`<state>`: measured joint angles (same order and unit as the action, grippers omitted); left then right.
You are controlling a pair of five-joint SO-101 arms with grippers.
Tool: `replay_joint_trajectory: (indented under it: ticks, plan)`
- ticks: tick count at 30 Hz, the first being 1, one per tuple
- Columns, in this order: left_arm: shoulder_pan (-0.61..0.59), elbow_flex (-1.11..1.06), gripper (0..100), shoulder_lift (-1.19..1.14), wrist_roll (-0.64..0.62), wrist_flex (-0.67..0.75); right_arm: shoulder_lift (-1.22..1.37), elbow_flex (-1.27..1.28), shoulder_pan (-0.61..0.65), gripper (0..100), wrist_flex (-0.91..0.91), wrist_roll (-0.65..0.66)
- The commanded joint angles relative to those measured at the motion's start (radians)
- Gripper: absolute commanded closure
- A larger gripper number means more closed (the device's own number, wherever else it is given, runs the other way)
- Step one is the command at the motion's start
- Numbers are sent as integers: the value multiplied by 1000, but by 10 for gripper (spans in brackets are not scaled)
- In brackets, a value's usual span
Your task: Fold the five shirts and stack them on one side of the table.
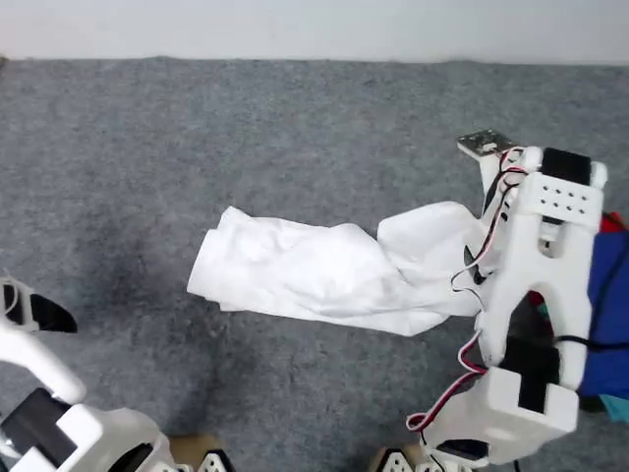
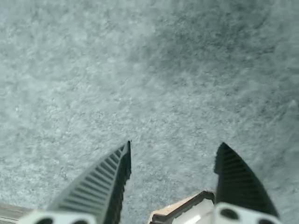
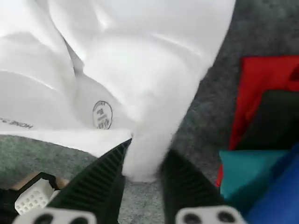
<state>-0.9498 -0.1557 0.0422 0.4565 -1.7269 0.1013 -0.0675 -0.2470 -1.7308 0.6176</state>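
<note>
A crumpled white shirt (image 1: 324,270) lies across the middle of the grey table. Its right end runs under the right arm, where my right gripper (image 3: 142,161) is shut on a fold of the white shirt (image 3: 140,79), the cloth pinched between the two black fingers (image 3: 105,170). A stack of folded shirts (image 3: 261,140) in red, black, teal and blue sits beside it at the table's right edge (image 1: 609,295). My left gripper (image 2: 173,158) hangs open over bare grey carpet at the front left, its black fingertip (image 1: 49,315) far from the shirt.
The table is covered with grey carpet (image 1: 246,138). A pale wall (image 1: 314,25) runs along the far edge. The right arm's white body (image 1: 541,295) stands over the shirt's right end and partly hides the stack.
</note>
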Motion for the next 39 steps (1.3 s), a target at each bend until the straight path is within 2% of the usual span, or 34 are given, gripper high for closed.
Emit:
replay_joint_trajectory:
  ticks: [1,4,8,10,13,21,25,29,35,39]
  plan:
    - [41,-1,756,35,6,-23,-41,-63,-12,727,1,12]
    - [51,-1,761,37,8,-23,-67,-129,-12,662,-41,20]
    - [55,-1,761,40,8,-25,-96,-203,-12,659,-53,20]
    - [57,-1,761,41,8,-25,-114,-209,27,659,-67,14]
    - [58,-1,761,35,8,-25,-157,-84,188,659,-70,20]
    - [52,4,761,44,9,-25,-257,176,736,659,-65,40]
    - [52,4,761,44,9,-26,-288,272,891,659,-65,48]
    - [52,4,761,44,9,-26,-268,407,914,659,2,77]
    - [55,1,761,44,8,-26,-131,483,834,674,145,123]
    - [55,1,761,44,6,-26,-54,459,771,853,265,120]
